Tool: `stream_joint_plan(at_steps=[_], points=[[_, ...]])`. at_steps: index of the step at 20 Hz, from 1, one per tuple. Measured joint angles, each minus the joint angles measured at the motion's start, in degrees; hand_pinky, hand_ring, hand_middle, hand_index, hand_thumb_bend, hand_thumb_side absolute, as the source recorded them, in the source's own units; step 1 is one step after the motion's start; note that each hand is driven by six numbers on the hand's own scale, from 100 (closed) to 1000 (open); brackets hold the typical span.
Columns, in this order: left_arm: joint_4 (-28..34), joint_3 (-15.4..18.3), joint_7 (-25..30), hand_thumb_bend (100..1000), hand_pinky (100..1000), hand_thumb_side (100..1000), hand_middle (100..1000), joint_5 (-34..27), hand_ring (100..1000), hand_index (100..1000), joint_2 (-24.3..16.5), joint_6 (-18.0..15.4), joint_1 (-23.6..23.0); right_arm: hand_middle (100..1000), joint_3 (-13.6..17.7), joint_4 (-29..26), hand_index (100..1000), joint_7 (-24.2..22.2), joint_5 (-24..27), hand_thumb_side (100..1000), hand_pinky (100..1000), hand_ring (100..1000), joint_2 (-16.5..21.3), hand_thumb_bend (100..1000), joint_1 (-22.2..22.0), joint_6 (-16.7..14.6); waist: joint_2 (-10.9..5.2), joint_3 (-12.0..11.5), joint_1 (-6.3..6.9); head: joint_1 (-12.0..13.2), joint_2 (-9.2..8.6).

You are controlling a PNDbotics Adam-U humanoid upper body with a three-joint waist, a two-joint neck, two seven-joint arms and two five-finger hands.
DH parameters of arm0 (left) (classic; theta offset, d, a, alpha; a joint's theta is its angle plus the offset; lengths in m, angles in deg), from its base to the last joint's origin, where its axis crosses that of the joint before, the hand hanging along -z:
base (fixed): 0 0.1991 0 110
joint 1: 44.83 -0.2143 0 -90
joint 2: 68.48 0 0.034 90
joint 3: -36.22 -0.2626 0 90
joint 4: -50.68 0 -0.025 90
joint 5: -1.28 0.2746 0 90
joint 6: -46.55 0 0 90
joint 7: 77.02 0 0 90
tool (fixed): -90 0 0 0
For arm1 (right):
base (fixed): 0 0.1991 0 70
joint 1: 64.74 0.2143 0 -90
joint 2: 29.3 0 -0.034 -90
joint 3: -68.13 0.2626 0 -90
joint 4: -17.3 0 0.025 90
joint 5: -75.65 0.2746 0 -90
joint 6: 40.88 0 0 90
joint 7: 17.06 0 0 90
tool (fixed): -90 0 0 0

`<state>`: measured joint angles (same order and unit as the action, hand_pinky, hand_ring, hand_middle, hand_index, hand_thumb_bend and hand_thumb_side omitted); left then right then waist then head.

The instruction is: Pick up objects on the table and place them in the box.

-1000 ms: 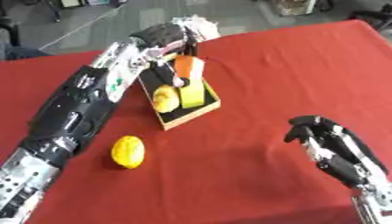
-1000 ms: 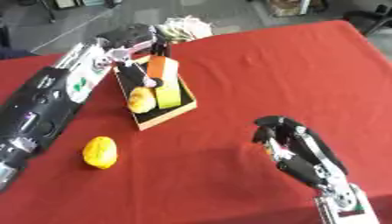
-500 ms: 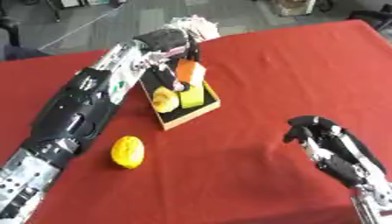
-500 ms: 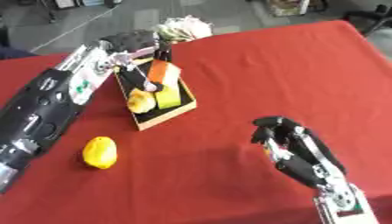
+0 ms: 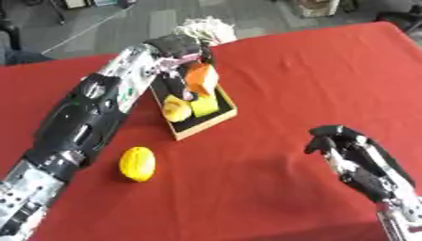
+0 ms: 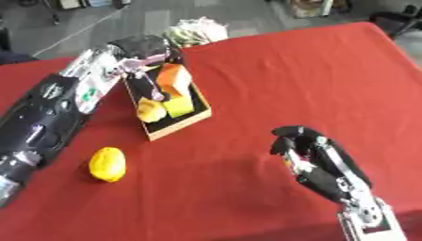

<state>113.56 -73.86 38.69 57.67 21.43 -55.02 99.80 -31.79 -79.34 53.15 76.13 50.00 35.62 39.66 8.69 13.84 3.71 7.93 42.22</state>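
Red cloth covers the table, and the shallow box sits on it toward the far left. Inside lie a yellow-brown bread roll, a yellow-green block just beside it, and an orange carton at the far end. The left hand reaches down into the box, fingers against the orange carton; whether they clasp it cannot be told. A yellow lemon lies on the cloth near the box, nearer the robot. The right hand rests at the lower right, fingers curled, holding nothing.
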Motion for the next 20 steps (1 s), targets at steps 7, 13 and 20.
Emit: stream_joint_plan(at_steps=[7, 13, 20], points=[[0.0, 0.2, 3.3, 489, 801, 100, 669, -2.5, 680, 789, -0.1, -0.3, 0.0, 544, 0.0, 0.2, 732, 0.0, -0.2, 396, 729, 592, 0.0, 100, 0.0, 0.0, 0.00, 0.0, 0.00, 0.0, -0.17], [0.1, 0.2, 8.6, 458, 768, 100, 614, -3.9, 635, 746, -0.1, -0.8, 0.0, 544, 0.0, 0.3, 732, -0.1, -0.4, 395, 729, 592, 0.0, 100, 0.0, -0.1, 0.00, 0.0, 0.00, -0.1, -0.18], [0.9, 0.5, 9.0, 483, 782, 100, 644, -4.0, 657, 768, -0.6, -0.7, 0.1, 544, 0.0, 0.3, 732, 0.0, -0.4, 396, 729, 591, 0.0, 100, 0.0, -0.2, 0.00, 0.0, 0.00, -0.3, -0.46]])
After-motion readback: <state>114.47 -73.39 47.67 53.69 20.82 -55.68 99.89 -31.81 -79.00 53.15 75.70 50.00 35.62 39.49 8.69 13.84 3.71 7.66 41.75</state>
